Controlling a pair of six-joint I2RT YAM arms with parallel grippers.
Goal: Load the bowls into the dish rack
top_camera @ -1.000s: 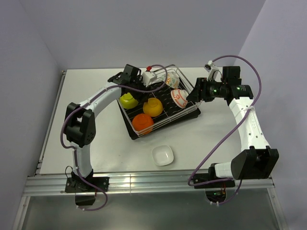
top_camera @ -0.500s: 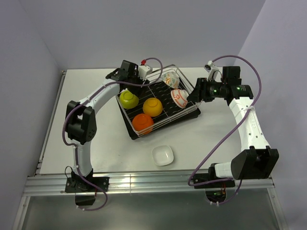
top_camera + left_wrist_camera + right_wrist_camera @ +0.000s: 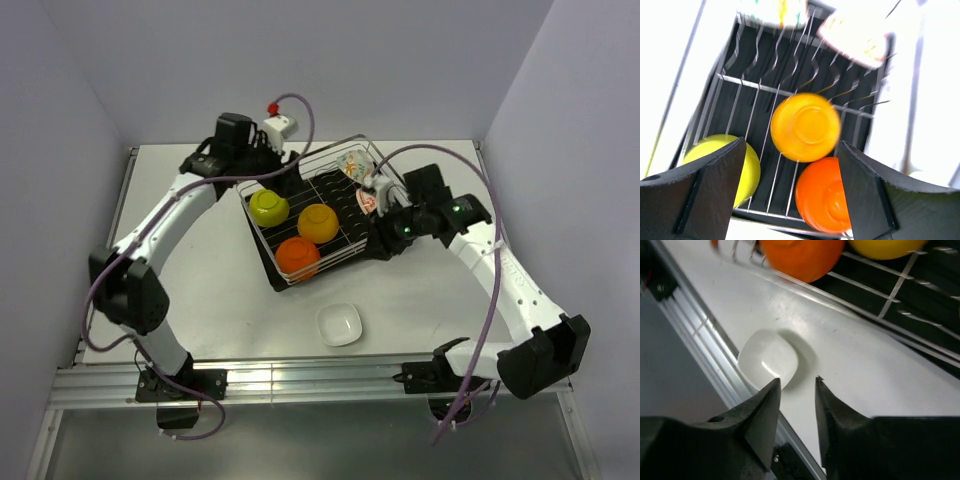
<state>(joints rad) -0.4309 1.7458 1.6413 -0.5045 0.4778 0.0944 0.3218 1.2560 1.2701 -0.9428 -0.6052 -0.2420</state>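
Table: white bowl ahead of right fingers, untouched; narrowly parted, empty; left fingers wide apart above dish rack.

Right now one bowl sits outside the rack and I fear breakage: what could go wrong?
The white bowl sits near the table's front edge; a clumsy grab could push it off. The right arm hangs close beside the patterned bowl at the rack's rim and might knock it.
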